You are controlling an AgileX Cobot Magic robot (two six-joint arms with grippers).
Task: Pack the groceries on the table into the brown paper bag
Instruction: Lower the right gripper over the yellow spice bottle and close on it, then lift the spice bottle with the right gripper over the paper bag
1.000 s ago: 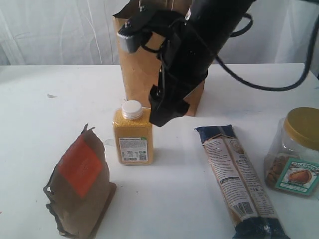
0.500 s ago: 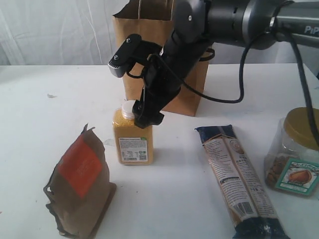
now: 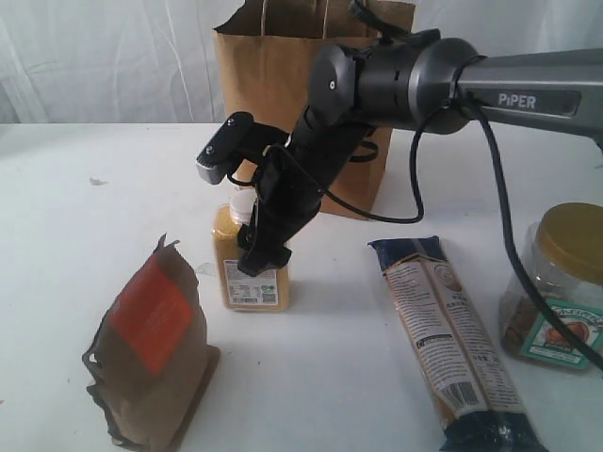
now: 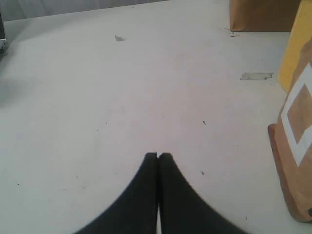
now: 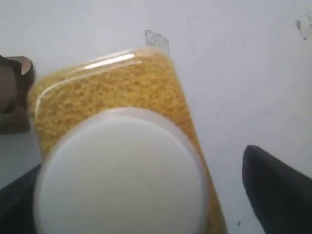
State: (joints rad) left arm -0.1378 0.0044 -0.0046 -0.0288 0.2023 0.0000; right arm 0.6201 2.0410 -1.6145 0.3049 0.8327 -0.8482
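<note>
On the table [image 3: 85, 235], before the paper bag [image 3: 273, 85]: bottle [image 3: 252, 273], upright, right gripper [image 3: 240, 205] spread wide astride its cap, not yet gripping. Also unpacked: pouch [image 3: 151, 348], pasta packet [image 3: 443, 330], jar [image 3: 556, 292]. Bag's contents hidden. Left gripper [image 4: 157, 158] pinched closed, empty.

Exterior: raised, mid-range, looking down across the table [image 3: 75, 188] toward the brown paper bag [image 3: 273, 85].
Left wrist: low, near, facing along the table.
Right wrist: straight down, very close on the yellow-grain bottle [image 5: 117, 146].
Shared: exterior and right wrist, yellow-grain bottle; exterior and left wrist, brown paper bag base.
</note>
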